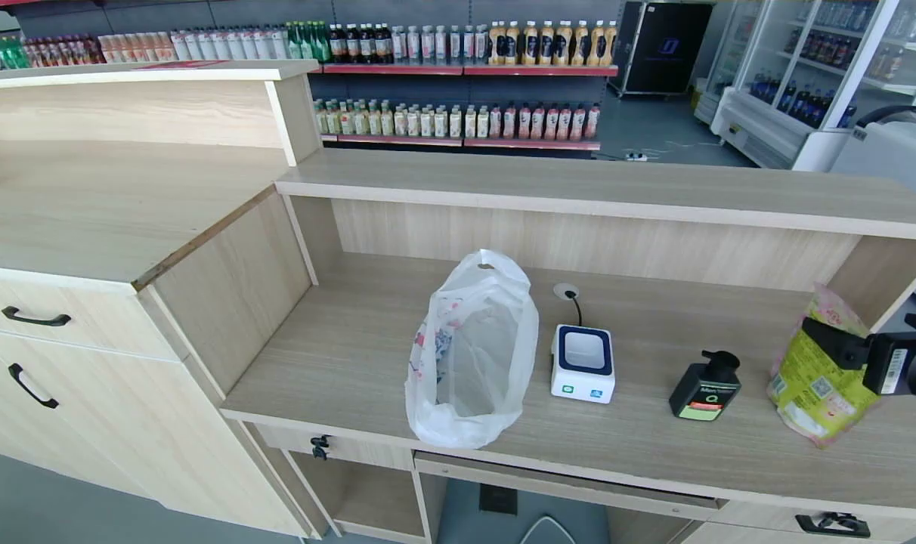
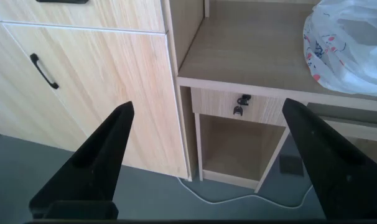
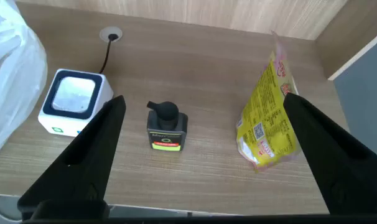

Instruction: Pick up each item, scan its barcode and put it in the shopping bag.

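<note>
A white plastic shopping bag [image 1: 469,355] lies open-mouthed on the counter, and its edge shows in the left wrist view [image 2: 350,46]. Right of it sits a white barcode scanner [image 1: 583,363] [image 3: 69,102] with a blue-rimmed window. Further right stand a black pump bottle [image 1: 706,387] [image 3: 166,127] and an upright yellow-green snack pouch [image 1: 821,381] [image 3: 267,121]. My right gripper [image 1: 830,341] [image 3: 204,102] hovers open above the bottle and pouch, touching neither. My left gripper [image 2: 207,106] hangs open and empty, well above counter height, in front of the counter's left part.
The counter [image 1: 352,355] has a raised back wall and a side wall on each end. A taller cabinet with drawers [image 1: 42,325] stands to the left. The scanner's cable runs into a grommet [image 1: 566,290]. A drawer lock [image 2: 240,106] sits under the counter edge.
</note>
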Tool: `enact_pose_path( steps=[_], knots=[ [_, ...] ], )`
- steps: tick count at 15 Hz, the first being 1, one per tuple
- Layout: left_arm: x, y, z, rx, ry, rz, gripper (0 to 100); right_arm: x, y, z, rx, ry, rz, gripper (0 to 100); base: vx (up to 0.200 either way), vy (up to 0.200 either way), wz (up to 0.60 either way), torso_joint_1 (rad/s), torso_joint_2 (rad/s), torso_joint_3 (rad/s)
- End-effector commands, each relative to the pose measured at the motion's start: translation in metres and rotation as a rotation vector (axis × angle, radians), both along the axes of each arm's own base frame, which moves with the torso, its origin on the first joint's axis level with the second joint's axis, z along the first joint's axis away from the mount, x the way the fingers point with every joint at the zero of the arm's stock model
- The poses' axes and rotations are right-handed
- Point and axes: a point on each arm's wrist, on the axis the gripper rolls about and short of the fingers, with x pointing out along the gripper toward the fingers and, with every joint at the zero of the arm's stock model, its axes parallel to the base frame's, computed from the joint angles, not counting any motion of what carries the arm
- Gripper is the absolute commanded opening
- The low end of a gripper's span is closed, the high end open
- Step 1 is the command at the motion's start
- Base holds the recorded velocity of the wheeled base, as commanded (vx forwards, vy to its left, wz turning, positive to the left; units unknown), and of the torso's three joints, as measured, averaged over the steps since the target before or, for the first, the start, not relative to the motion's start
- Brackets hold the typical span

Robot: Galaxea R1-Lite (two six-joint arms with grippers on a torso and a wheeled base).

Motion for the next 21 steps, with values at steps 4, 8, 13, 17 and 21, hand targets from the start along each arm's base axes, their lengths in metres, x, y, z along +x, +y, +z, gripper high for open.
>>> enact_pose_path(
  steps=[4,8,13,17,21],
  knots=[
    [0.0,0.0,0.0,0.0,0.0,0.001,100,0.064,-0.003,-0.055,0.017,0.212,0.071,100,0.0,0.0,0.0,0.0,0.0,0.0],
    [0.0,0.0,0.0,0.0,0.0,0.001,100,0.076,-0.006,-0.072,0.007,0.264,0.084,100,0.0,0.0,0.0,0.0,0.0,0.0],
    [0.0,0.0,0.0,0.0,0.0,0.001,100,0.074,-0.026,-0.096,-0.03,0.359,0.101,100,0.0,0.0,0.0,0.0,0.0,0.0],
    [0.0,0.0,0.0,0.0,0.0,0.001,100,0.088,-0.031,-0.114,-0.006,0.386,0.166,100,0.0,0.0,0.0,0.0,0.0,0.0],
    [0.0,0.0,0.0,0.0,0.0,0.001,100,0.104,-0.029,-0.128,-0.023,0.397,0.275,100,0.0,0.0,0.0,0.0,0.0,0.0]
  ],
)
